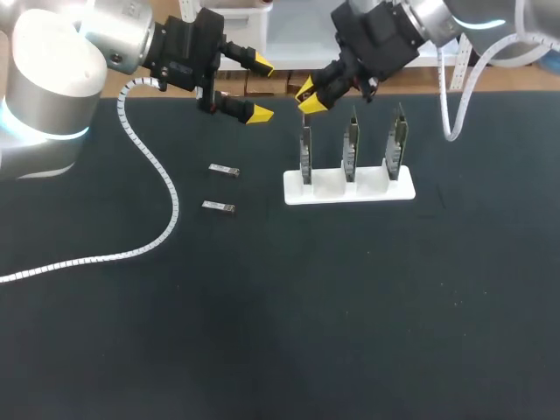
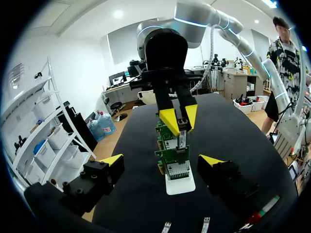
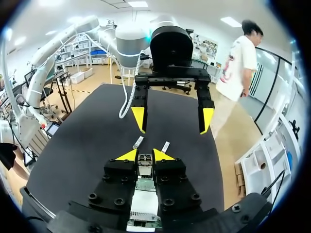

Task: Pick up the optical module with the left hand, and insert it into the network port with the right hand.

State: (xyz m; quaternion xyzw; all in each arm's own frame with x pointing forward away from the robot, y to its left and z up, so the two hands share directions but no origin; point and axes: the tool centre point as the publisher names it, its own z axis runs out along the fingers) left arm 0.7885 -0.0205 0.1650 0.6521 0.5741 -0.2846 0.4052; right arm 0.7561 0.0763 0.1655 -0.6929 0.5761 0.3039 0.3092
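Right tool (image 1: pixel 308 94) pinching an optical module (image 3: pixel 144 163) above 3 upright boards (image 1: pixel 351 149).
Left tool (image 1: pixel 261 88) hangs just beside it, spread wide; 2 more modules (image 1: pixel 224 170) (image 1: pixel 218 206) lie on the counter (image 1: pixel 350 306) under it.

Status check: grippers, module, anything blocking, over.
Left gripper open, empty. Right gripper shut on optical module, over leftmost board in the rack. Two more modules lying on the table, clear of the path.
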